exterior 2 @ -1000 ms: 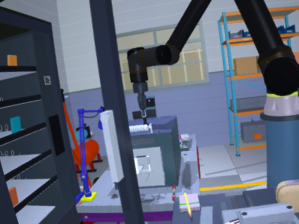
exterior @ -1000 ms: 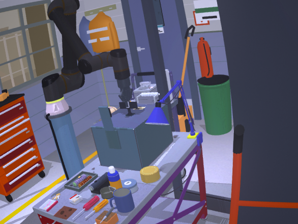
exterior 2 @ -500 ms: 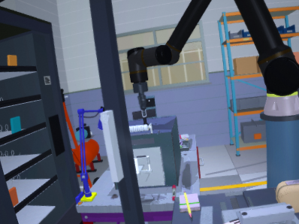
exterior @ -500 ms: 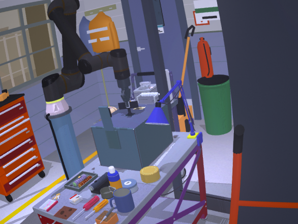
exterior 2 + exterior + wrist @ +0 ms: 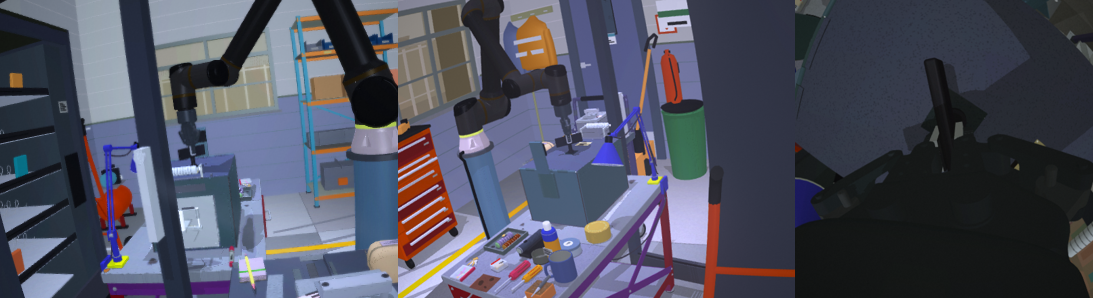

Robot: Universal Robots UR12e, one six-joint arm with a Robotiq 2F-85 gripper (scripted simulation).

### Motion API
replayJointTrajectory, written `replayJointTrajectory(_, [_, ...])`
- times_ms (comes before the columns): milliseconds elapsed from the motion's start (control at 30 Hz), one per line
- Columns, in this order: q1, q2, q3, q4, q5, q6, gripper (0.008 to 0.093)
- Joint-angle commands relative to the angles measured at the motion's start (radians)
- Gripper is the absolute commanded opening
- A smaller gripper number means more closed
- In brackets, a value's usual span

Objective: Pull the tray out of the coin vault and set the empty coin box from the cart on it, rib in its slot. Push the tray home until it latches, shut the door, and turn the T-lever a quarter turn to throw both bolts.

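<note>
On the workbench stands the grey-blue coin vault (image 5: 574, 188). Its dark lid-like door (image 5: 567, 159) lies shut across the top. The black T-lever (image 5: 569, 140) stands up from the middle of the door. I grip the T-lever's bar in my closed gripper (image 5: 568, 138), from straight above. In the wrist camera the bar (image 5: 940, 109) runs out from between my fingers, over its square base plate (image 5: 955, 116). From the second side camera my gripper (image 5: 190, 150) sits over the vault top (image 5: 212, 165). The tray and the coin box are hidden.
Behind the vault stands a cart (image 5: 596, 127) with grey boxes and a ribbed roll. A blue desk lamp (image 5: 609, 154) hangs over the vault's right corner. Tools, a mug (image 5: 563, 265), a bottle and a yellow tin (image 5: 598, 232) crowd the near bench. A dark pillar (image 5: 150, 150) blocks part of the vault.
</note>
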Motion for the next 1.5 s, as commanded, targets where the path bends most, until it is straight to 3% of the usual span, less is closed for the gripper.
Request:
replayJointTrajectory(0, [0.000,0.000,-0.001,0.000,0.000,-0.030,0.0080])
replayJointTrajectory(767, [0.000,0.000,-0.001,0.000,0.000,-0.673,0.0080])
replayJointTrajectory(1467, [0.000,0.000,-0.001,0.000,0.000,-0.824,0.0080])
